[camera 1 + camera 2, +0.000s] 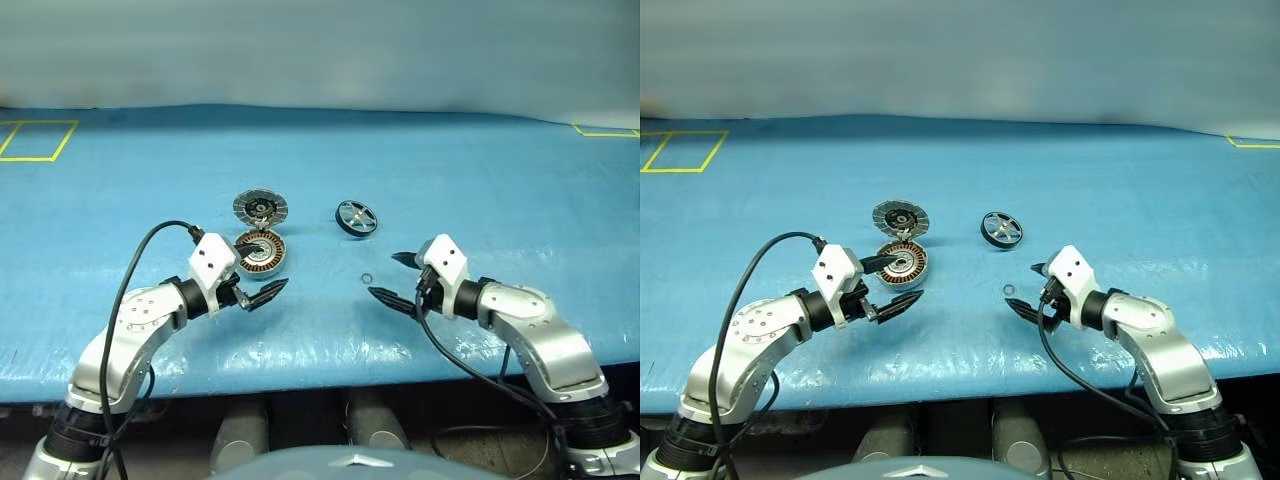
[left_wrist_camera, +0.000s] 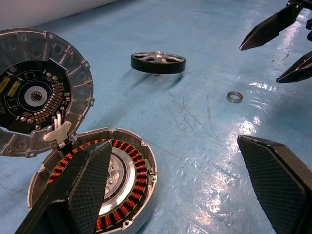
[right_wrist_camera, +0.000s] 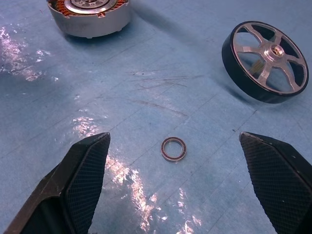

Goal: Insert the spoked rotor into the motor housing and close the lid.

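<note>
You see a blue work surface (image 1: 480, 180) with the motor housing (image 1: 262, 253) as the reference point. The housing lies flat, its ring of copper-brown windings facing up around a silver hub. Touching its far edge is the lid (image 1: 260, 207), ribbed face up in the head views; the left wrist view shows it propped at a tilt against the housing, with a dark circuit face and gold contacts turned toward that camera, and what seems to be a white connector where the two meet, though the view there is too cramped to be sure.

To the right of the housing and a little farther from you, well apart from it, sits the spoked rotor (image 1: 357, 218), black rim down on the surface, silver spokes up. A small metal ring (image 1: 366, 278) lies on the surface right of the housing, nearer you than the rotor.

The left gripper (image 1: 256, 282) hovers just at the near edge of the housing, its jaws spread wide and holding nothing. The right gripper (image 1: 398, 278) hangs to the right of the housing, just beside the small ring, jaws likewise spread wide and empty; in its wrist view the ring lies between its two fingers (image 3: 80, 180).
</note>
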Controlling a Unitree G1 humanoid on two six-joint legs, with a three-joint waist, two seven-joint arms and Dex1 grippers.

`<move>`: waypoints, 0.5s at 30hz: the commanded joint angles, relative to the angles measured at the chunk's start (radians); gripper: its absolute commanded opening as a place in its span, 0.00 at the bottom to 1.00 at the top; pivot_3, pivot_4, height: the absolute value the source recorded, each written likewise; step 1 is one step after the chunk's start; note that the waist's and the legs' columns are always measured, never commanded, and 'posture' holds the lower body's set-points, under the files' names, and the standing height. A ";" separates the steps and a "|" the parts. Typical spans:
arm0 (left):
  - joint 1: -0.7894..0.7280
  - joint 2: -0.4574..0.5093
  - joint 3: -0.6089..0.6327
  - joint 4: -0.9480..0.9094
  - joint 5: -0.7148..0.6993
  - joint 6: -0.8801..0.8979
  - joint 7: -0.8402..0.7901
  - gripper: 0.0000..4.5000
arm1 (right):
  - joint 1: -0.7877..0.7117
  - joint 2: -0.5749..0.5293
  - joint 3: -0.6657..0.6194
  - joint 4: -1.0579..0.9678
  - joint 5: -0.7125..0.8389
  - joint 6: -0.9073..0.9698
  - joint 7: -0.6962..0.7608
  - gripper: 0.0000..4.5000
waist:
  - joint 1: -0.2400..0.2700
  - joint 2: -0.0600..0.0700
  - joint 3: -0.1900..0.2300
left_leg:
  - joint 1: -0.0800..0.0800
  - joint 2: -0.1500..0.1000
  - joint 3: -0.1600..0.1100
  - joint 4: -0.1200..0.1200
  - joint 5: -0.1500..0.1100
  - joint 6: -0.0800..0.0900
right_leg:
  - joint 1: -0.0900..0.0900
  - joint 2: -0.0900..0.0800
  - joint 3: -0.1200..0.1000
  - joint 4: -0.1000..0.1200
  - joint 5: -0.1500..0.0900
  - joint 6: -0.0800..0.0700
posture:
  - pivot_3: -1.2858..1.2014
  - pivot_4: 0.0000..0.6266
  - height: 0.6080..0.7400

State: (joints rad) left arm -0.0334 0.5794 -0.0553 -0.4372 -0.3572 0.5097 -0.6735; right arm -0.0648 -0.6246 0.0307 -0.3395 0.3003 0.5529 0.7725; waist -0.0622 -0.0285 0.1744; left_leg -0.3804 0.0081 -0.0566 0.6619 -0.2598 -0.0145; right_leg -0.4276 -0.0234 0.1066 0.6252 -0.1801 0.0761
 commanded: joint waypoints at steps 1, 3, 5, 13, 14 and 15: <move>-0.002 0.001 0.010 -0.030 -0.004 0.001 0.004 1.00 | -0.013 0.000 -0.015 -0.021 0.011 -0.019 -0.002 0.99 | 0.000 0.000 0.000 | 0.000 0.000 0.000 0.000 0.000 0.000 | 0.000 0.000 0.000 0.000 0.000 0.000 | 0.52 0.24 1.00; -0.002 0.003 0.008 -0.029 0.007 0.001 0.009 1.00 | -0.017 0.002 -0.011 -0.017 0.008 -0.021 -0.004 0.99 | 0.000 0.000 0.000 | 0.000 0.000 0.000 0.000 0.000 0.000 | 0.000 0.000 0.000 0.000 0.000 0.000 | 0.52 0.24 1.00; -0.004 0.000 0.006 -0.028 0.003 0.002 0.007 1.00 | -0.019 0.003 -0.012 -0.014 0.006 -0.023 -0.008 0.99 | 0.000 0.000 0.000 | 0.000 0.000 0.000 0.000 0.000 0.000 | 0.000 0.000 0.000 0.000 0.000 0.000 | 0.52 0.24 1.00; -0.001 -0.007 -0.003 -0.027 -0.002 0.003 0.005 1.00 | -0.027 0.012 -0.022 -0.002 0.005 -0.029 -0.026 0.99 | 0.000 0.000 0.000 | 0.000 0.000 0.000 0.000 0.000 0.000 | 0.000 0.000 0.000 0.000 0.000 0.000 | 0.52 0.24 1.00; -0.001 -0.010 -0.004 -0.027 -0.001 0.003 0.005 1.00 | -0.029 0.012 -0.023 0.000 0.004 -0.031 -0.027 0.99 | 0.000 0.000 0.000 | 0.000 0.000 0.000 0.000 0.000 0.000 | 0.000 0.000 0.000 0.000 0.000 0.000 | 0.52 0.24 1.00; -0.001 -0.012 -0.006 -0.027 -0.001 0.003 0.006 1.00 | -0.031 0.011 -0.023 0.002 0.004 -0.031 -0.028 0.99 | 0.000 0.000 0.000 | 0.000 0.000 0.000 0.000 0.000 0.000 | 0.000 0.000 0.000 0.000 0.000 0.000 | 0.52 0.24 1.00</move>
State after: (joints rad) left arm -0.0320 0.5722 -0.0606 -0.4372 -0.3553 0.5145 -0.6702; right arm -0.0800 -0.6152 0.0311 -0.3202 0.2988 0.5439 0.7506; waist -0.0623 -0.0285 0.1744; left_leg -0.3803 0.0081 -0.0567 0.6619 -0.2598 -0.0145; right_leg -0.4275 -0.0234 0.1066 0.6253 -0.1801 0.0761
